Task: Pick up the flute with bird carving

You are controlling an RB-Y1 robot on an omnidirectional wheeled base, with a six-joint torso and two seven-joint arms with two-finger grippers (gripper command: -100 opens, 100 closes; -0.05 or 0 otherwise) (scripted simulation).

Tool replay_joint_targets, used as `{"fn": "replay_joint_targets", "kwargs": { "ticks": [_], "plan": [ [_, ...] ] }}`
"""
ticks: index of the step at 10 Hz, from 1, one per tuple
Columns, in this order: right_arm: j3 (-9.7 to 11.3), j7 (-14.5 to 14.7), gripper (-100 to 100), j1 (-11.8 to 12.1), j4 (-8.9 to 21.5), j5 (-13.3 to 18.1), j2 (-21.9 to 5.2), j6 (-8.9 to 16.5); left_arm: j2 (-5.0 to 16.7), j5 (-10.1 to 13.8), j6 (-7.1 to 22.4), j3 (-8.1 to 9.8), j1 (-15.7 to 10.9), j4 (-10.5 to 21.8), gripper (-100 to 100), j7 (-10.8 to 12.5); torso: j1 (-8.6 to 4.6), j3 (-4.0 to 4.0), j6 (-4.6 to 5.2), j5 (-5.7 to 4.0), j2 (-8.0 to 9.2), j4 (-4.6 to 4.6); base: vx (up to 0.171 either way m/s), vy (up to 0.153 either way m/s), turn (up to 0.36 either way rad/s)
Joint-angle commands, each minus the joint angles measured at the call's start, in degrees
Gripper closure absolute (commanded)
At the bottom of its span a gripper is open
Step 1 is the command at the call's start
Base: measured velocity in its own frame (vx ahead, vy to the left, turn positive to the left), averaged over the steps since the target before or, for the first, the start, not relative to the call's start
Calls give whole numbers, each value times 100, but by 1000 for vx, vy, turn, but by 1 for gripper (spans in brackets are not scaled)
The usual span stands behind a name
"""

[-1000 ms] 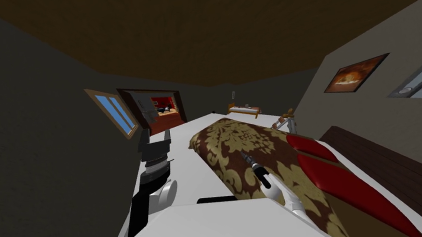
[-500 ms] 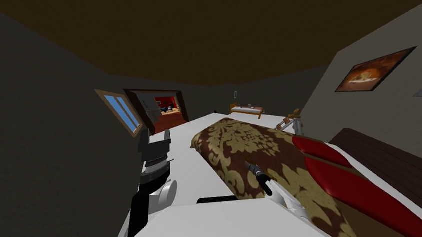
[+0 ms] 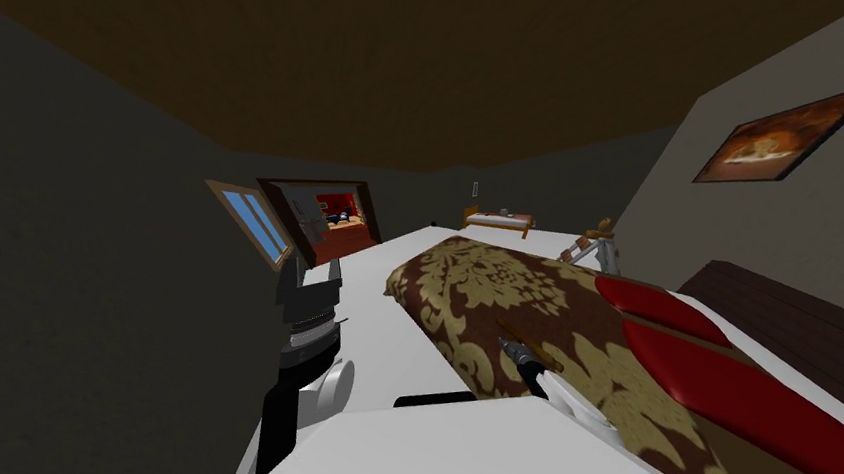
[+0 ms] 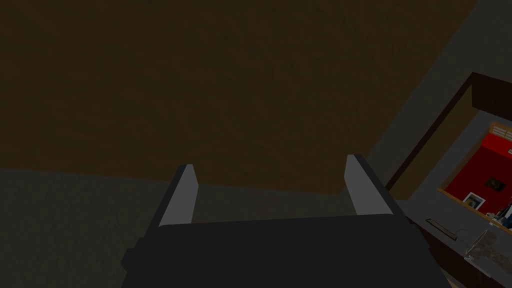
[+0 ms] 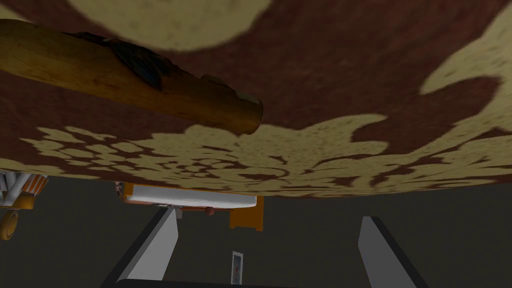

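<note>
A brown wooden flute (image 5: 125, 82) with a dark carved lump on it lies on the brown and gold patterned bedspread (image 5: 350, 75). My right gripper (image 5: 267, 245) is open. It hangs close over the cover, with the flute's blunt end a little beyond and to one side of its fingers, not between them. In the head view the right gripper (image 3: 507, 344) is over the near part of the bed (image 3: 476, 283), just above my chest. My left gripper (image 4: 270, 192) is open and holds nothing, raised at my left side (image 3: 310, 308).
Red pillows (image 3: 668, 325) lie at the bed's right end against a dark wooden headboard (image 3: 803, 323). A white stand (image 3: 597, 246) is beside the bed's far corner. A low bench (image 3: 499, 220), an open doorway (image 3: 339, 214) and a window (image 3: 252, 220) are beyond. White floor (image 3: 371, 331) runs left of the bed.
The whole head view has slid right as I turned. My right gripper has drawn back over the bedspread towards my chest. The left arm has kept its pose.
</note>
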Motion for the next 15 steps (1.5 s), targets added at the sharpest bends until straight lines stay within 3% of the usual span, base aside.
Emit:
{"fn": "replay_joint_targets", "kwargs": {
  "ticks": [1, 4, 5, 7, 13, 15],
  "plan": [
    [195, 205, -100, 31, 228, 49, -131, 286, 0, 0, 0, 0, 0, 0, 0, 0, 0, 0, 0, 0, 0, 0, 17, 33, 106],
    [431, 574, -100, 92, 751, 308, -208, 730, 0, 0, 0, 0, 0, 0, 0, 0, -17, -1, 1, -2, -2, 0, 22, -13, 128],
    [431, 574, -100, 92, 751, 308, -208, 730, 1, 0, 0, 1, 0, 0, 0, 0, -25, -2, 1, -4, -3, -1, 13, -29, 78],
    [570, 810, -100, 134, 1098, 485, -240, 972, 0, 0, 0, 1, 0, 0, 0, 0, -21, 0, 1, -3, 0, 0, 25, -20, 103],
    [741, 1132, -100, 197, 1592, 745, -255, 1259, 0, 0, 0, 1, 1, 0, 0, 0, -18, -7, 1, -2, -12, -2, 46, -13, 58],
    [828, 1318, -100, 236, 1895, 907, -244, 1394, 1, 0, 0, 1, 1, 0, 0, 0, -19, -7, 1, -3, -12, -2, 56, -27, 93]
  ]
}}
